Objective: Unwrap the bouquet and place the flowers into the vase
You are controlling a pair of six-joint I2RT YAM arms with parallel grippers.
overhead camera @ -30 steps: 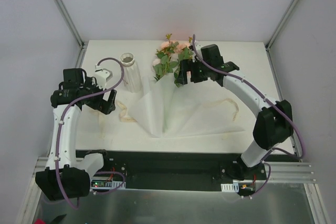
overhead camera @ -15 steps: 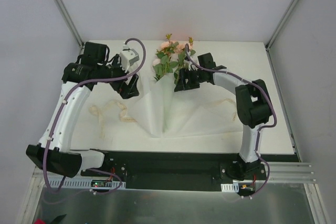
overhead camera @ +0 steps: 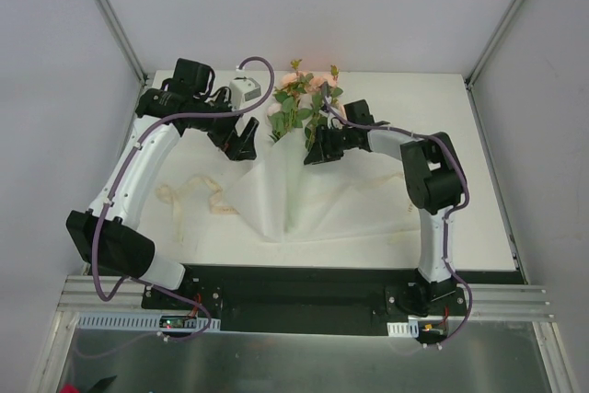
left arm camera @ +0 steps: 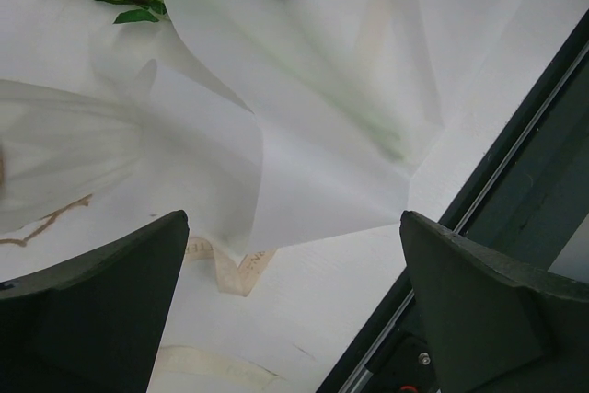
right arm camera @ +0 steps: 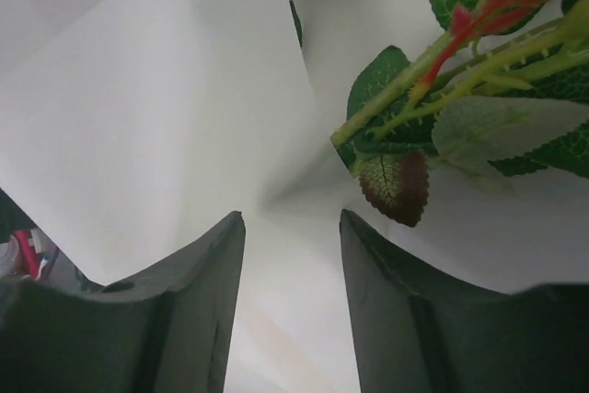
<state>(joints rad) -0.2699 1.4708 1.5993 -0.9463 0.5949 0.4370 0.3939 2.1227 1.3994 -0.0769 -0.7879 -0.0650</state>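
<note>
The bouquet lies still wrapped at the back centre: its white paper (overhead camera: 294, 190) is folded around the stems, and the flowers (overhead camera: 299, 98) stick out at its far end. My right gripper (overhead camera: 313, 149) is low over the paper beside the stems. Its fingers (right arm camera: 216, 264) stand apart, with bare paper in the narrow gap and green stems (right arm camera: 433, 62) just ahead. My left gripper (overhead camera: 244, 140) hangs wide open above the paper's left edge (left arm camera: 304, 181), holding nothing. The vase is hidden behind my left arm in the top view.
Pale raffia ribbon (overhead camera: 189, 195) trails loose on the table left of the paper and shows under the sheet's corner (left arm camera: 230, 269). Another strand (overhead camera: 405, 195) lies at the right. The table's black front rail (left arm camera: 515, 135) runs close by.
My left arm has swung from the left side toward the back centre, covering the vase. My right gripper has dropped onto the paper, jaws narrowing. The ribbon has not moved.
</note>
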